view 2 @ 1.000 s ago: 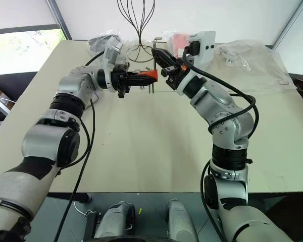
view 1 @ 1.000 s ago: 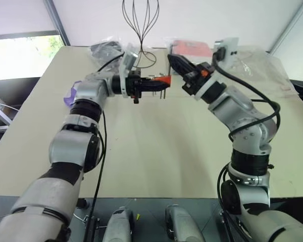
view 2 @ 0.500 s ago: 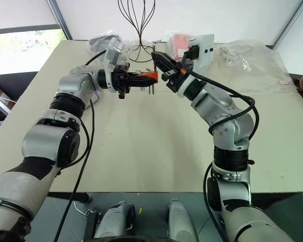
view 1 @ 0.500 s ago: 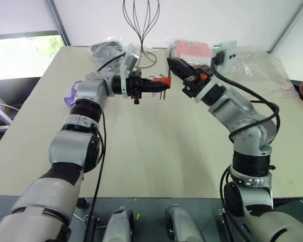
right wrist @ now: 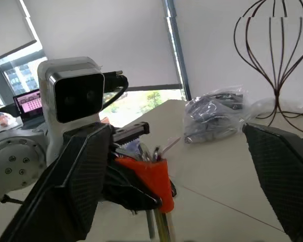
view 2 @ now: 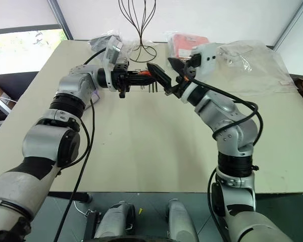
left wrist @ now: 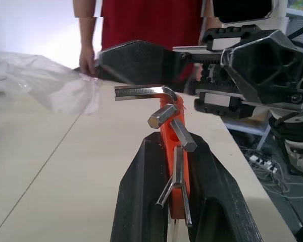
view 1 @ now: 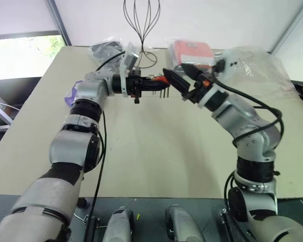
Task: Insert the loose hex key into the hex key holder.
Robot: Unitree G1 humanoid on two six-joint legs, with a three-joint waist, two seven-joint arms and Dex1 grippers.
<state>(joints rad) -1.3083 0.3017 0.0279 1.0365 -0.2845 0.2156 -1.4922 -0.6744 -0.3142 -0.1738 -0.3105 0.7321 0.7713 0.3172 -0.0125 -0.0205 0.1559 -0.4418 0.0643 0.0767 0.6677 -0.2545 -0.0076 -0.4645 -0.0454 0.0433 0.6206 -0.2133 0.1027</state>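
Above the far half of the cream table (view 1: 141, 151), the left gripper (view 1: 159, 83) is clenched on the orange-red hex key holder (left wrist: 170, 135), holding it level in the air with its grey keys sticking out. The loose hex key (left wrist: 144, 92) now sits at the holder's tip. The right gripper (view 2: 167, 76), pinched shut a second ago, has sprung wide and eased back, one finger just beside the holder.
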